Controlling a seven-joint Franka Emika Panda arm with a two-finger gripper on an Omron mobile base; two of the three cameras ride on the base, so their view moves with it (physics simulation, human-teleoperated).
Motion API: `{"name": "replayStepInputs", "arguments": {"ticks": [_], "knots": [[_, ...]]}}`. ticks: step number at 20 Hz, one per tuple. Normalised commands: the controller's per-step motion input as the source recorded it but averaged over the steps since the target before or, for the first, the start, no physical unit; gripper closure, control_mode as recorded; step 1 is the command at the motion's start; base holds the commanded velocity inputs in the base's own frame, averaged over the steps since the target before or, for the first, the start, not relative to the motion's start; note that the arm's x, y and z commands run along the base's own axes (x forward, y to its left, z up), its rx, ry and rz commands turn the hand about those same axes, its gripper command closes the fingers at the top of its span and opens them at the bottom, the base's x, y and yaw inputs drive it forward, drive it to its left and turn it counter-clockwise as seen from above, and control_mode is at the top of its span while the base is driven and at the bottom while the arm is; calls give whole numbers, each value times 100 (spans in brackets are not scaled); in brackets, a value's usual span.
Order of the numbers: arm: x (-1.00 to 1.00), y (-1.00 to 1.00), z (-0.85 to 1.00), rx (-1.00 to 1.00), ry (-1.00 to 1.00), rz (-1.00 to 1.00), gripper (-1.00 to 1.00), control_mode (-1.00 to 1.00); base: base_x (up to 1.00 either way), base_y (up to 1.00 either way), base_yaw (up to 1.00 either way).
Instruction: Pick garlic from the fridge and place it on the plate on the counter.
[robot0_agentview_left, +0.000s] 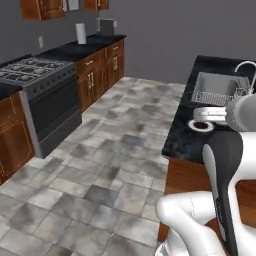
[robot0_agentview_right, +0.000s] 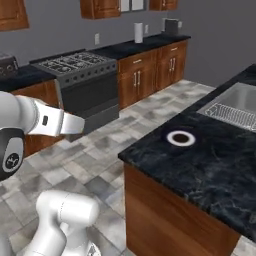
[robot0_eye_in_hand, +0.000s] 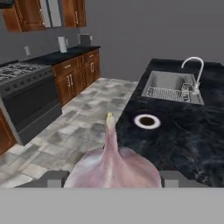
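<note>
So the gripper (robot0_eye_in_hand: 112, 181) is squeezing the garlic (robot0_eye_in_hand: 112, 168) tight, and the plate (robot0_eye_in_hand: 147, 121) waits out ahead on the counter (robot0_eye_in_hand: 183, 131), so dropping it there is left.

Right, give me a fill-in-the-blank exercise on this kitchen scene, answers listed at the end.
1. The fingers hold the ____, its pointed top up in the hand view.
2. The plate lies on the black ____ and has nothing on it.
3. Beyond the plate, set into the counter, is a steel ____ with a curved tap.
4. Across the tiled floor stands a ____ with light grey burner grates.

Missing words: garlic; counter; sink; stove
</note>
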Motion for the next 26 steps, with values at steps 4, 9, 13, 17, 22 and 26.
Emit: {"name": "replayStepInputs", "arguments": {"ticks": [4,9,13,17,22,26], "knots": [[0,0,0,0,0,0,100,100,0,61,-72],[0,0,0,0,0,0,100,100,6,46,-69],[0,0,0,0,0,0,100,100,-3,68,-70],[0,0,0,0,0,0,100,100,-25,77,-64],[0,0,0,0,0,0,100,100,-57,88,-57],[0,0,0,0,0,0,100,100,-28,96,-55]]}}
